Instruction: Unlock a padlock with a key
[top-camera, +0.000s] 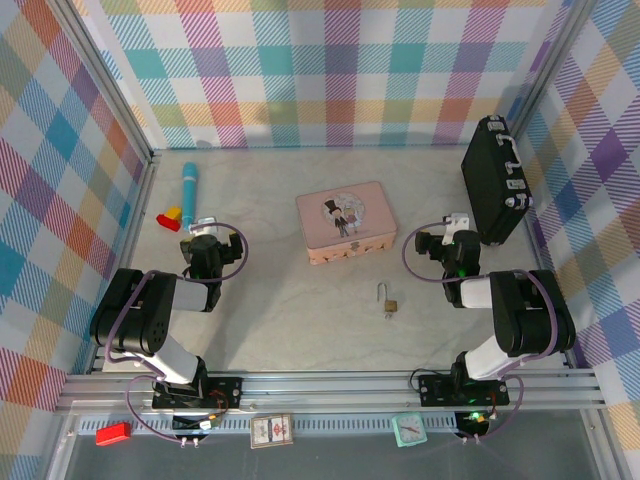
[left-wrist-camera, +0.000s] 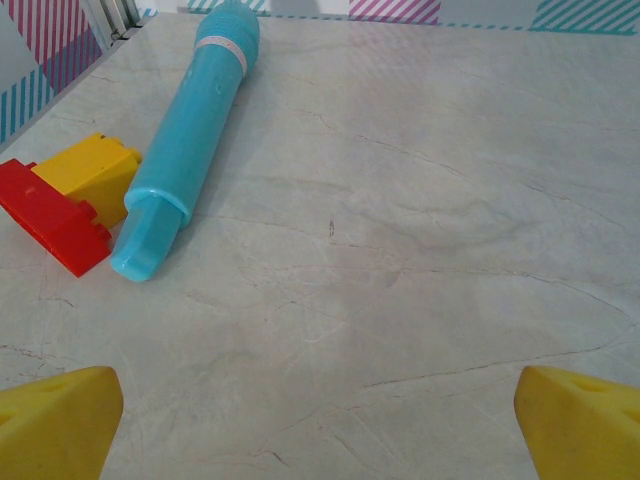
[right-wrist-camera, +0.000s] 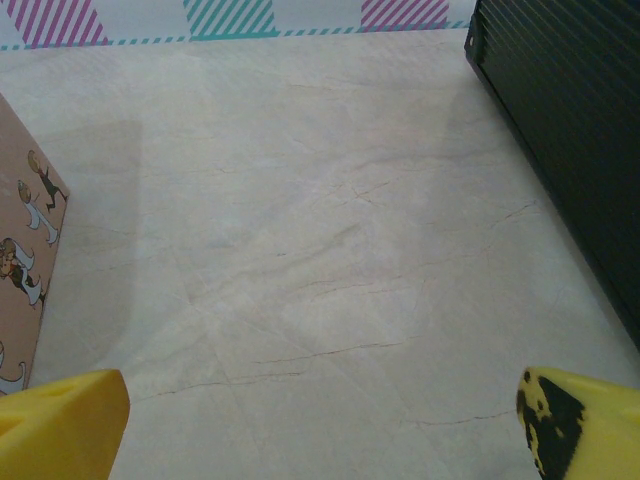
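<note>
The tiny padlock (top-camera: 389, 301) lies on the table in the top view, in front of the pink tin, with its brass body toward me and its thin silver shackle pointing away. A dark speck (top-camera: 388, 315) at the body's near end may be the key; it is too small to tell. My left gripper (top-camera: 203, 223) rests far to the padlock's left, open, its yellow fingertips (left-wrist-camera: 55, 425) wide apart over bare table. To the padlock's upper right, my right gripper (top-camera: 458, 222) is open too, nothing between its fingertips (right-wrist-camera: 60, 425).
A pink illustrated tin (top-camera: 346, 222) sits mid-table, its edge (right-wrist-camera: 25, 260) left of the right gripper. A black case (top-camera: 494, 180) stands at the right wall. A blue cylinder (left-wrist-camera: 185, 150) with yellow (left-wrist-camera: 95, 170) and red (left-wrist-camera: 55, 215) blocks lies ahead of the left gripper.
</note>
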